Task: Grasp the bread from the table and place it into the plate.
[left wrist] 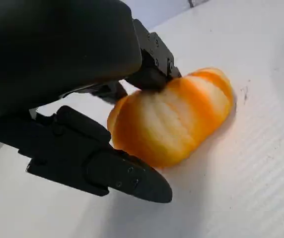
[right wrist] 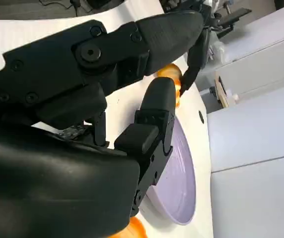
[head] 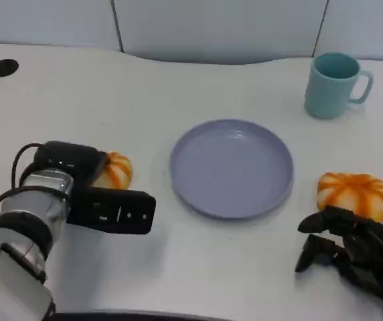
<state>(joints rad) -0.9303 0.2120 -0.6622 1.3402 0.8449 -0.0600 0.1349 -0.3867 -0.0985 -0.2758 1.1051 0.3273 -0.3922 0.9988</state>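
Landmark: the plate [head: 232,167], lavender, lying flat on the white table [head: 178,267] in front of me.
Left bread [head: 114,170]: an orange-and-white striped roll on the table, left of the plate and apart from it; not in the plate.
My left robot hand [head: 94,190]: at that roll, left of the plate. In my left wrist view one finger [left wrist: 154,62] touches the roll's top and a long finger [left wrist: 117,173] lies just beside its lower edge. The roll rests on the table; I cannot tell whether my fingers have closed on it.
Right bread [head: 353,194]: a second striped roll on the table, right of the plate, near its rim but not touching.
My right robot hand [head: 352,251]: on the near side of the right roll, right of the plate, fingers curled in with nothing in them, just short of the roll.
Mug [head: 334,85]: light teal, upright, beyond the plate toward its far right, handle pointing away from the plate.
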